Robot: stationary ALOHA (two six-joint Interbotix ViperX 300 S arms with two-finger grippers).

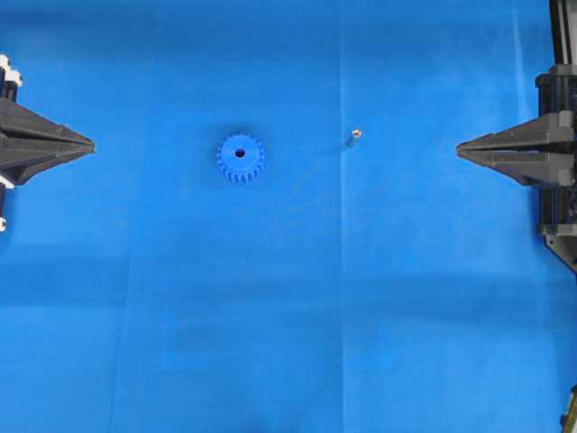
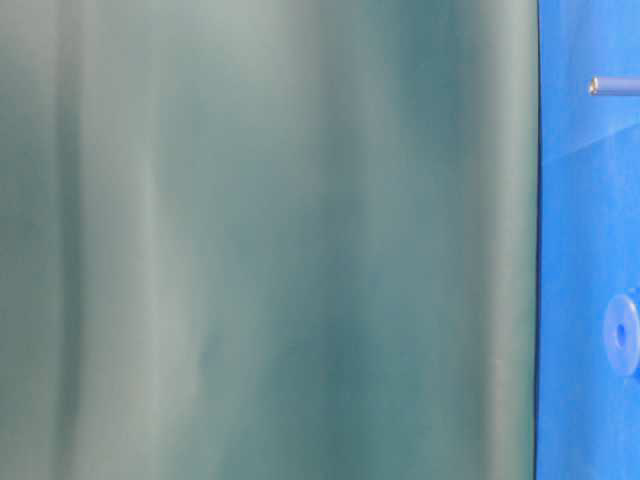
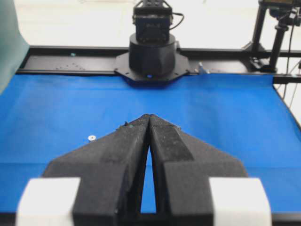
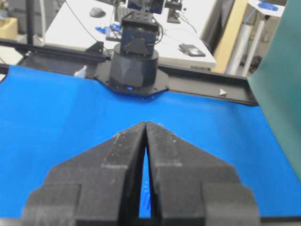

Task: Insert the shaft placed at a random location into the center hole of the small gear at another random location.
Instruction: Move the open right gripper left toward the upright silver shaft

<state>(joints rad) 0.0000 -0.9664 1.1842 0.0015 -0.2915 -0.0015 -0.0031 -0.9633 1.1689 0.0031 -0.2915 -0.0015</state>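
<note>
The small gear [image 1: 240, 159] lies flat on the blue cloth, left of the middle, with the dark center hole [image 1: 240, 152] facing up. The shaft [image 1: 354, 136] stands apart from it to the right, its shiny round end up. In the table-level view the shaft [image 2: 612, 86] and the gear [image 2: 624, 333] show at the right edge. My left gripper [image 1: 90, 143] sits at the left edge, shut and empty, well short of the gear. My right gripper [image 1: 460, 150] is shut and empty at the right edge. The left wrist view shows the shaft's end [image 3: 91, 137] beside the shut fingers [image 3: 169, 141].
The blue cloth [image 1: 297, 307] covers the whole table. A green curtain [image 2: 260, 240] fills most of the table-level view. Each wrist view shows the opposite arm's black base [image 3: 152, 52] [image 4: 134, 66] at the far edge of the cloth.
</note>
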